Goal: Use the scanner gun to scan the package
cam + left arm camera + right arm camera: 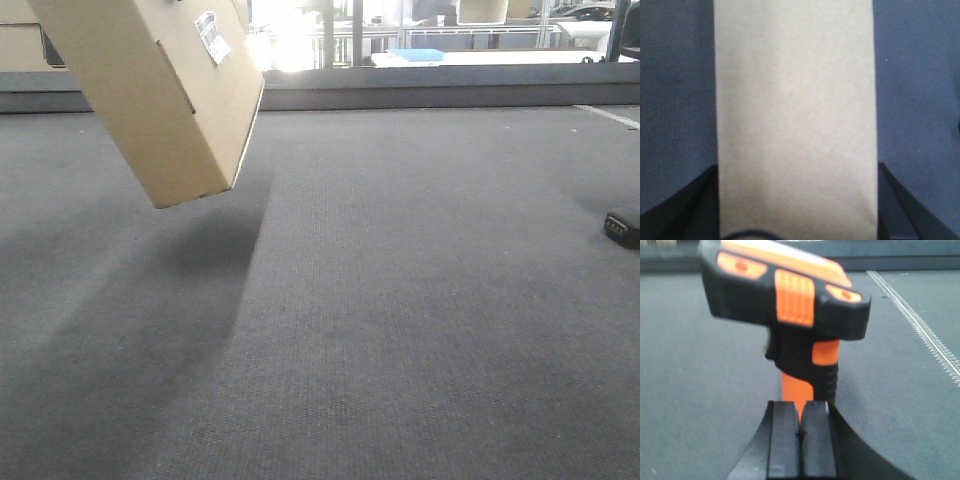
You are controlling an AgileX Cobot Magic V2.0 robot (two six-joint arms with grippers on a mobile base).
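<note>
Right gripper (pixel 800 407) is clamped on the scanner gun (pixel 790 295) by its orange handle; left gripper (pixel 797 167) pinches the package (pixel 150 90), held tilted above the tabletop (pixel 400 300). I'd aim the gun's black head squarely at the white barcode label (pixel 212 37).

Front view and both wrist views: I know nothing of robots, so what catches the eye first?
The package, a big tan box, hangs tilted above the grey carpet at the front view's upper left, its white label showing near the picture's top; the left pincer clamps its sides. In the right wrist view, the orange and black scanner gun stands gripped by its handle in the right pincer.
</note>
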